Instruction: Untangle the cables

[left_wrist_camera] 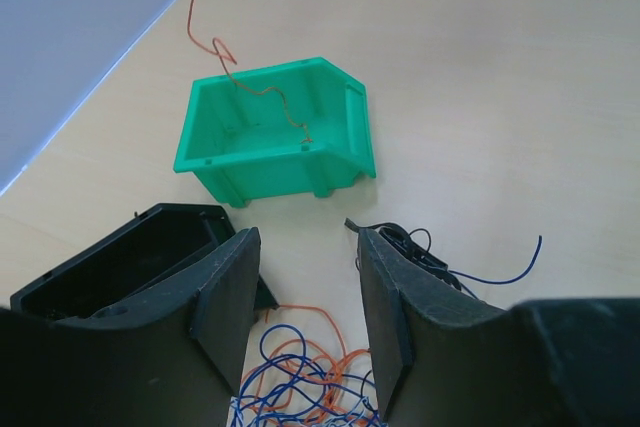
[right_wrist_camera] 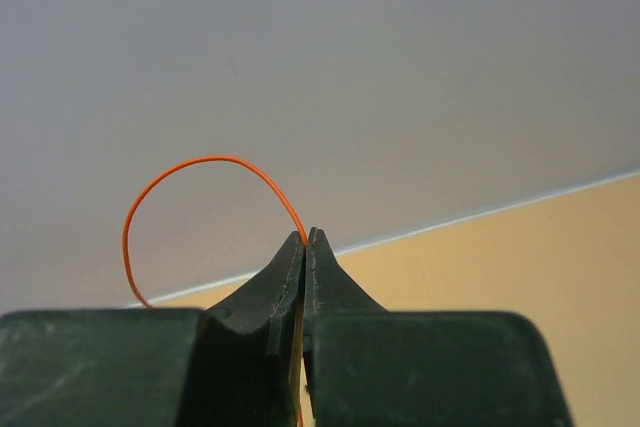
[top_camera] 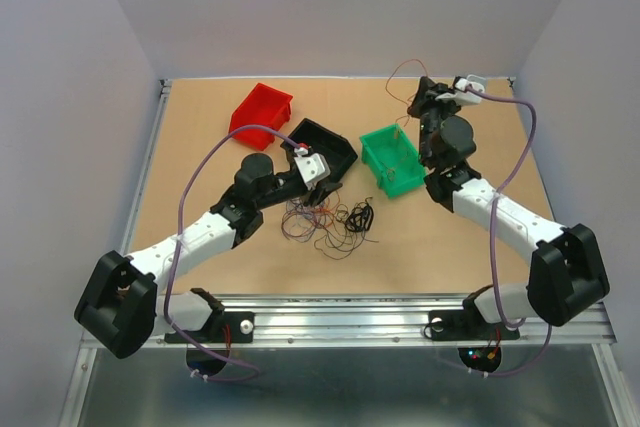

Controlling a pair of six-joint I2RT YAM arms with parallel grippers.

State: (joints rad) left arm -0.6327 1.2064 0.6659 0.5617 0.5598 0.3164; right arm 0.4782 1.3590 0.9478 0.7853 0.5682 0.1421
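Now: orange wire (right_wrist_camera: pixel 200 162) in R pincer (right_wrist_camera: pixel 307 237)

Even, diffuse overhead light falls on the bench (top_camera: pixel 400 237), leaving faint, soft-edged shadows and pale reflections on the metal rail (top_camera: pixel 340 315) at its near edge. In the left wrist view the left claw (left_wrist_camera: pixel 307 247) is dark and slightly soft while the green bin (left_wrist_camera: pixel 270 137) is sharp; in the right wrist view the right claw (right_wrist_camera: pixel 305 237) is nearly black, the orange cable (right_wrist_camera: pixel 200 161) crisp against a smoothly graded grey wall (right_wrist_camera: pixel 400 67).
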